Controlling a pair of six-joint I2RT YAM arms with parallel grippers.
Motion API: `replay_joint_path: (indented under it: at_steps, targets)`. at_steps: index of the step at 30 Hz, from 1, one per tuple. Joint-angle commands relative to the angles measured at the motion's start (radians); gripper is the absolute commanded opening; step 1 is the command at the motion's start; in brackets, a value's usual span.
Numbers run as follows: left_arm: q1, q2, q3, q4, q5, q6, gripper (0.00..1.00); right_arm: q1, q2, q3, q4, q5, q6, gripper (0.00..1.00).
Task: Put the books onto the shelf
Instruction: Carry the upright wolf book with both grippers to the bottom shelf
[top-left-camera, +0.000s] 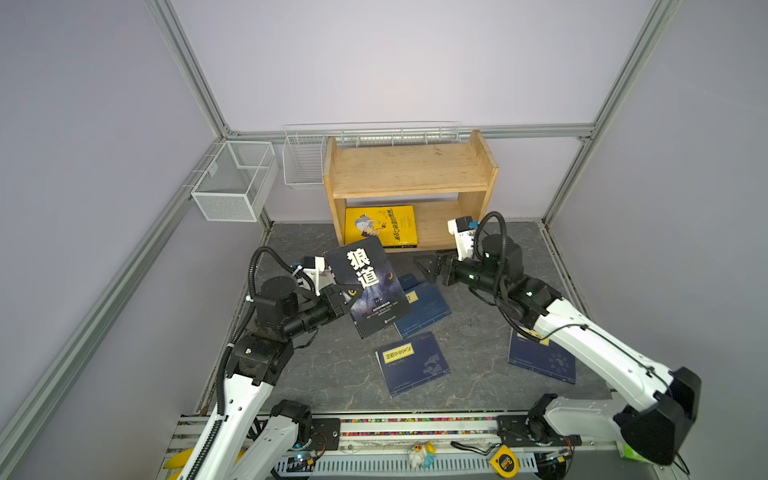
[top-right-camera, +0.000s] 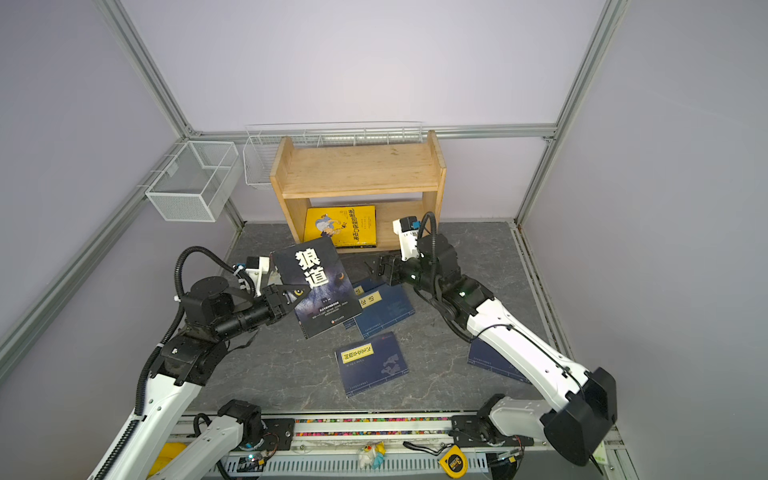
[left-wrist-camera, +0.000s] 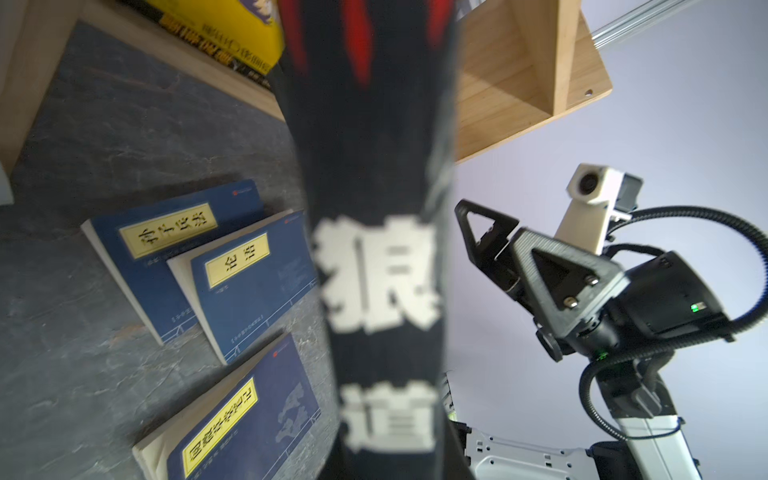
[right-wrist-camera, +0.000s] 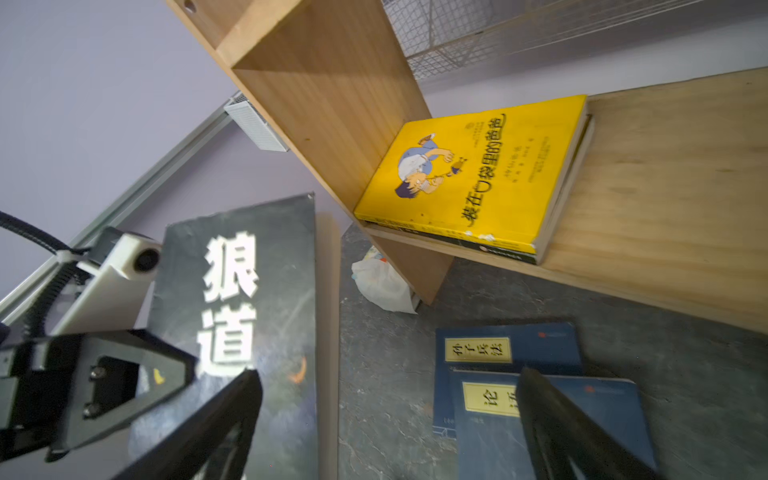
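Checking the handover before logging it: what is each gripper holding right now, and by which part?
The left gripper clamps the black book about midway along its spine edge. The right gripper is open, holding nothing.

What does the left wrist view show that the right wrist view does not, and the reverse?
Only the left wrist view: the right gripper from outside, open, and a third navy book. Only the right wrist view: the left gripper shut on the black book, and a white packet by the foot of the shelf. Both: the black book, the yellow book on the shelf's lower board, and two overlapping navy books.
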Motion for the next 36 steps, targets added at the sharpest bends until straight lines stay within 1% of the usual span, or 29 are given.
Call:
replay_joint_path:
  at_steps: [1, 2, 4, 6, 8, 10, 14, 16, 19, 25, 28, 30, 31, 33, 36]
  targets:
    - [-0.064, 0.026, 0.051, 0.27, -0.137, -0.054, 0.0, -0.031, -0.106, -0.075, -0.034, 0.055, 0.091, 0.89]
    - [-0.091, 0.04, 0.044, 0.311, -0.19, -0.067, 0.0, -0.037, -0.13, -0.093, -0.026, 0.043, 0.11, 0.89]
    - [-0.159, 0.077, 0.019, 0.415, -0.335, -0.117, 0.0, -0.04, -0.168, -0.135, -0.001, 0.0, 0.163, 0.89]
    - [-0.197, 0.123, 0.01, 0.499, -0.429, -0.155, 0.0, -0.039, -0.187, -0.185, 0.067, -0.055, 0.242, 0.89]
    - [-0.236, 0.16, -0.005, 0.608, -0.493, -0.174, 0.0, -0.04, -0.191, -0.241, 0.161, -0.116, 0.332, 0.89]
    - [-0.27, 0.188, 0.004, 0.645, -0.557, -0.167, 0.0, -0.037, -0.187, -0.297, 0.234, -0.156, 0.401, 0.89]
    - [-0.315, 0.221, 0.015, 0.677, -0.66, -0.155, 0.0, -0.02, -0.186, -0.332, 0.324, -0.155, 0.447, 0.89]
    - [-0.332, 0.234, 0.012, 0.697, -0.694, -0.155, 0.0, -0.006, -0.172, -0.328, 0.365, -0.156, 0.451, 0.89]
    - [-0.345, 0.259, -0.003, 0.764, -0.708, -0.174, 0.0, 0.013, -0.14, -0.306, 0.396, -0.145, 0.45, 0.89]
    - [-0.383, 0.291, -0.009, 0.818, -0.747, -0.179, 0.0, 0.043, -0.047, -0.234, 0.464, -0.161, 0.451, 0.91]
    - [-0.399, 0.304, -0.008, 0.837, -0.759, -0.175, 0.0, 0.067, -0.012, -0.206, 0.506, -0.133, 0.448, 0.94]
    - [-0.407, 0.312, -0.011, 0.853, -0.764, -0.174, 0.0, 0.079, 0.002, -0.192, 0.521, -0.118, 0.441, 0.99]
    - [-0.41, 0.315, -0.013, 0.864, -0.766, -0.178, 0.0, 0.085, 0.012, -0.179, 0.524, -0.11, 0.437, 0.96]
    - [-0.415, 0.324, -0.017, 0.88, -0.766, -0.179, 0.0, 0.087, 0.03, -0.165, 0.537, -0.102, 0.44, 0.86]
    - [-0.42, 0.339, -0.026, 0.908, -0.764, -0.185, 0.0, 0.09, 0.05, -0.164, 0.58, -0.09, 0.466, 0.61]
